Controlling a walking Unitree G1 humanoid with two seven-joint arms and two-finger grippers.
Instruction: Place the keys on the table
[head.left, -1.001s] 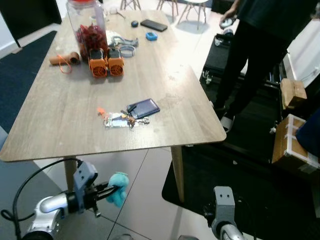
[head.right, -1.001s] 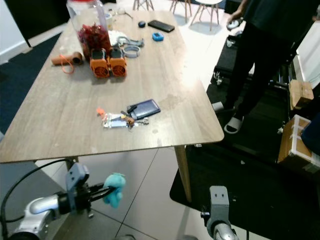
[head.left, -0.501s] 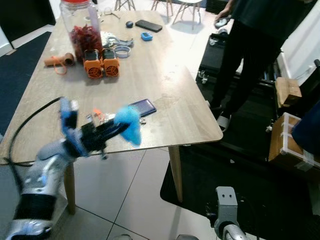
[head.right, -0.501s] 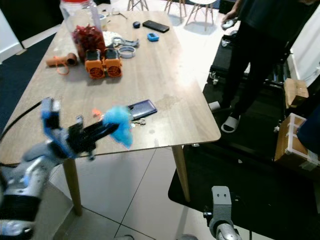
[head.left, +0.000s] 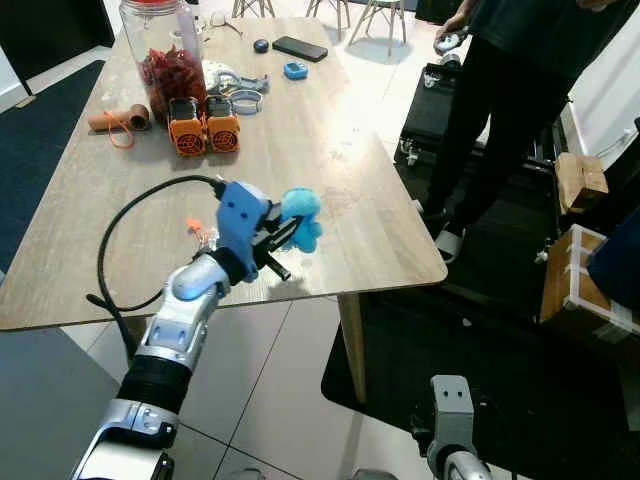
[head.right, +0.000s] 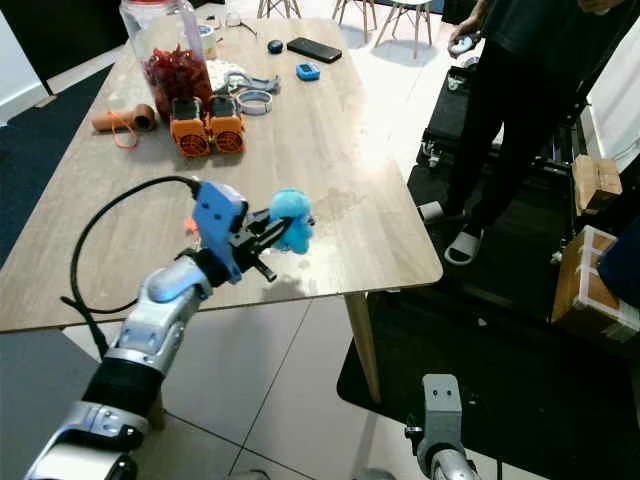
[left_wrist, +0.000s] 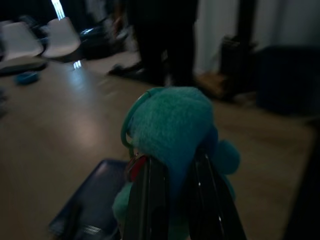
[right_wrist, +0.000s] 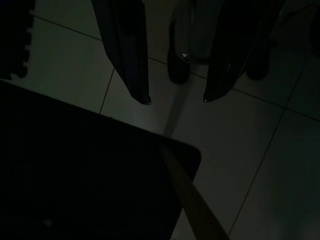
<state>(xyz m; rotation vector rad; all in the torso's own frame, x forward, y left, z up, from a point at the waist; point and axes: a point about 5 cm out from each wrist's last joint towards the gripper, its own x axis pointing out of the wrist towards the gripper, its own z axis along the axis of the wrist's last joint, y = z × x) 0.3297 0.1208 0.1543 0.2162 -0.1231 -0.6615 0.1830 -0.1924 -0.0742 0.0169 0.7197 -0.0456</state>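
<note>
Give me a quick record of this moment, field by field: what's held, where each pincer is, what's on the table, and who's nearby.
Held item: fluffy turquoise plush keychain with keys, clamped in left pincer
Left pincer position: raised above the near edge of the light wooden table
Right pincer: open, hanging idle over the tiled floor
Under the plush: dark blue flat wallet on the table
Far end of table: clear jar of red pieces, two orange blocks, black phone
Nearby: person in dark clothes, standing right of the table

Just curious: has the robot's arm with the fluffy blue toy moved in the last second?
Yes. The left gripper holding the blue plush keychain rose from below the table edge to above the tabletop.
</note>
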